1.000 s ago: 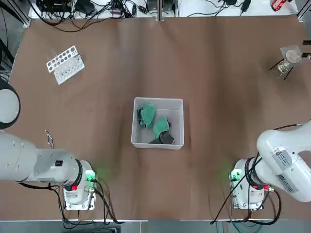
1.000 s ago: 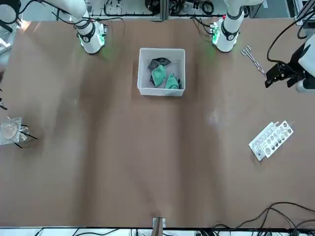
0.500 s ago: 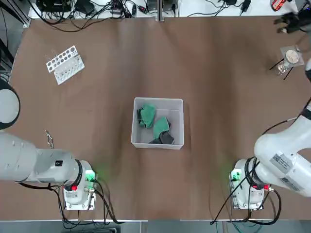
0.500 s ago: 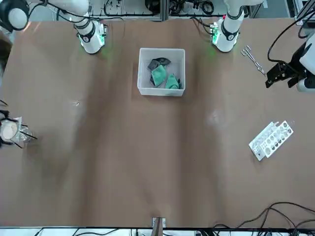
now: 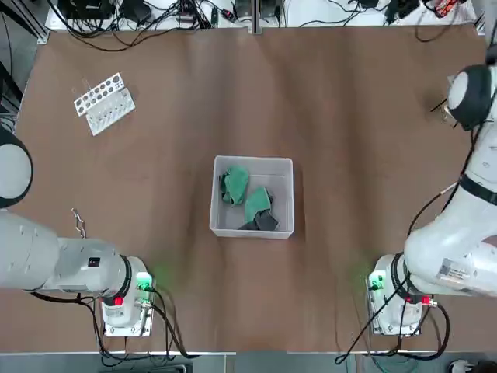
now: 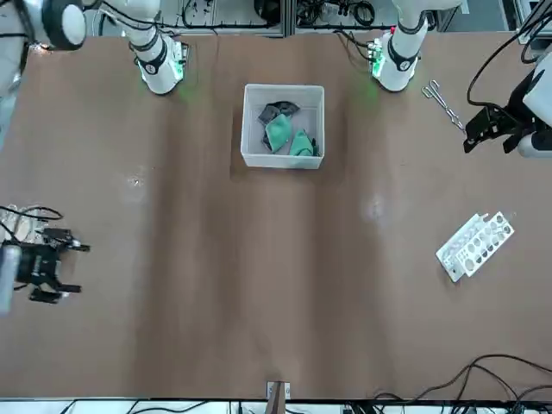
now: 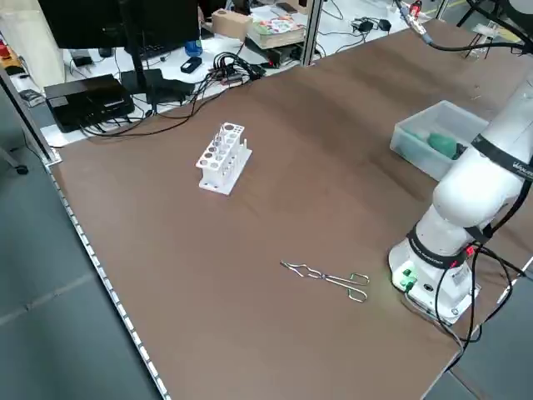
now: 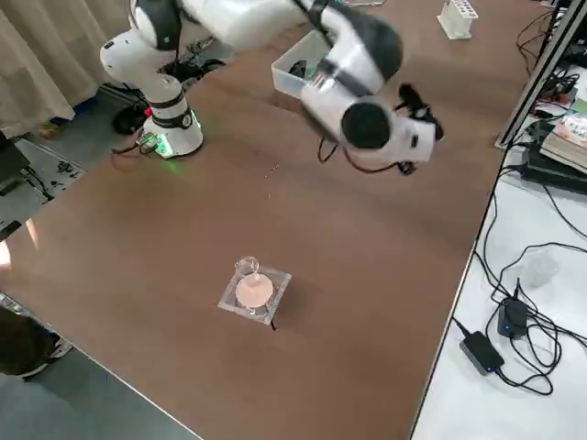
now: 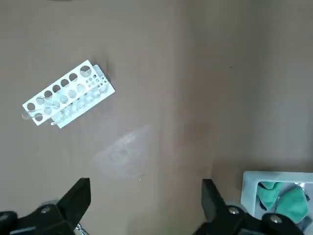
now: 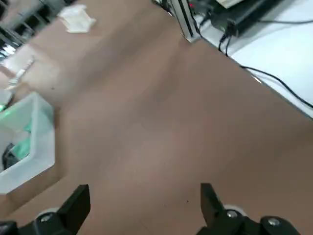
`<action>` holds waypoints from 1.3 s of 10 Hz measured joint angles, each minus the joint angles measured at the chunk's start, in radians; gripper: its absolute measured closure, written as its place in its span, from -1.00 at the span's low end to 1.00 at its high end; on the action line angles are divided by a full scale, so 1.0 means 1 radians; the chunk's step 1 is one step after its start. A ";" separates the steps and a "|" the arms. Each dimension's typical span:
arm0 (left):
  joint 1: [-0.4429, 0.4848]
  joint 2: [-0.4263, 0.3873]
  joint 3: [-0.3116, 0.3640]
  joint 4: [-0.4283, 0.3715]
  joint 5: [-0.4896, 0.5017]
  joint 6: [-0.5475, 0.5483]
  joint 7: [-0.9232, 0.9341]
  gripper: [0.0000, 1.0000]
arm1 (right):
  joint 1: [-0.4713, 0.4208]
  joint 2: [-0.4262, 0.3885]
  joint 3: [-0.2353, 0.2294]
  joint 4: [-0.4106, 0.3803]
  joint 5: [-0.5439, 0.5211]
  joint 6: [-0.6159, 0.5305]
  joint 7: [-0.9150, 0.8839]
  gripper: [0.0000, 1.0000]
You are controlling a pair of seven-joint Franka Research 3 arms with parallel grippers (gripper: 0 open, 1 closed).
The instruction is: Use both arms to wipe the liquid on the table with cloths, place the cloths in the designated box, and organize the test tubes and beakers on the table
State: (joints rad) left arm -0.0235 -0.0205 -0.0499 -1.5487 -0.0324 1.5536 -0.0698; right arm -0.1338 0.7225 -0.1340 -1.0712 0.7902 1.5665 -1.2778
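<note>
**Already past its mark: reached beyond the beaker, empty-handed**

Caught the right gripper (image 6: 43, 269) raised above the table (image 5: 349, 116), just beyond the wire stand (image 8: 255, 293) on the side away from its own arm's base. Found the beaker (image 8: 246, 268) upright at that stand's edge, a small clear cup touching the frame beside the pale disc. Placed it therefore back toward the robot from the fingertips, and lower. Judged the right arm by far the nearer of the two. Could not tell from these views exactly how far off the stand the gripper hung.

Showed the right gripper spread to its widest, gripping nothing and touching nothing, with only bare tabletop between the fingers (image 10: 78, 203).

Kept the left gripper (image 6: 485, 129) parked well apart from the stand, across the table, likewise wide open and empty.

Left the box (image 5: 252, 162) midway across from the stand, with the green cloths (image 5: 256, 203) inside. Set the white rack (image 5: 105, 103) far from the stand, at the opposite side.

Likely called next for a pull back over the stand and a descent around the beaker.
</note>
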 joint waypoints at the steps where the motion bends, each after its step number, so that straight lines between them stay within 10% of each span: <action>1: 0.002 0.000 0.001 0.000 0.000 0.000 0.000 -1.00 | 0.084 -0.022 -0.064 -0.016 -0.037 0.035 0.086 -0.99; 5: 0.002 0.001 0.001 0.000 0.000 -0.020 0.002 -1.00 | 0.368 -0.138 -0.307 -0.132 -0.252 0.119 0.590 -0.99; 8: 0.002 0.001 0.002 0.000 0.000 -0.049 0.003 -1.00 | 0.438 -0.237 -0.339 -0.153 -0.473 0.122 1.043 -0.99; 13: 0.004 0.002 0.003 0.000 0.000 -0.049 0.003 -1.00 | 0.461 -0.394 -0.340 -0.206 -0.611 0.062 1.115 -0.99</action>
State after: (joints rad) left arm -0.0198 -0.0184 -0.0466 -1.5488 -0.0323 1.5042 -0.0666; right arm 0.3275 0.3288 -0.4737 -1.2773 0.1792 1.6286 -0.1631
